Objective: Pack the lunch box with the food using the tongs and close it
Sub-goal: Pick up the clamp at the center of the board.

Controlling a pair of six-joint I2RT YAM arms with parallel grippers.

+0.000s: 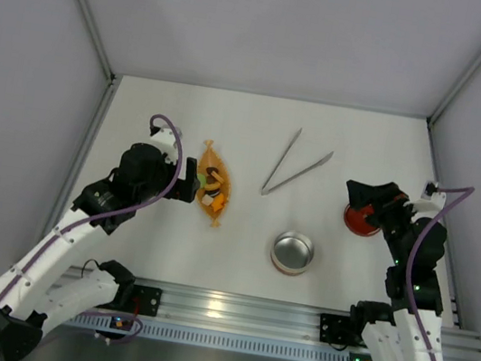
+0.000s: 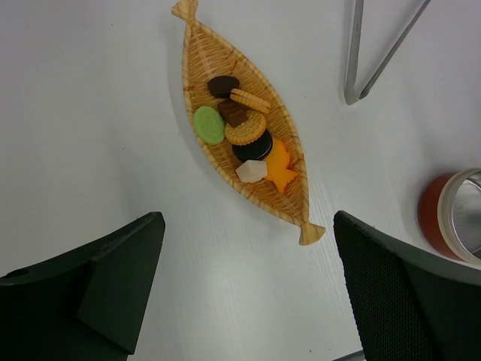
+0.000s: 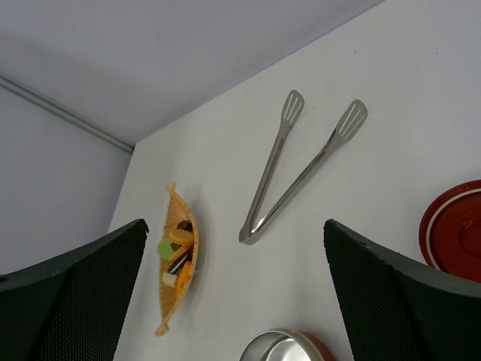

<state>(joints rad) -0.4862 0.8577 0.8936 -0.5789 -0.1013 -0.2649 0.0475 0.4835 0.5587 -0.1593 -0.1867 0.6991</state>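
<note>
Plainly nothing is packed yet, and the step in hand looks like fetching the tool. At the table's 9 o'clock the left gripper hangs over the basket, jaws wide and holding nothing. All the food sits in that basket: biscuits, a green disc, dark rounds, orange and white bits. At 12 o'clock from the tin the tongs lie flat on the table. Their arms are spread in a V, pinching nothing, with the hinge toward 7 o'clock and the tips toward 1 o'clock, and neither gripper touches them. The tin stands at the table's 6 o'clock, uncovered and apparently bare inside. Its lid lies apart from it at 2 o'clock of the tin, partly under the right gripper, which is likewise spread wide and empty. I judge the next move to be a reach to the tongs. The grasp should straddle both arms partway along, so that closing the jaws presses the tips together. The thin metal lies flat on the table, so getting a finger under it may be the awkward part.
</note>
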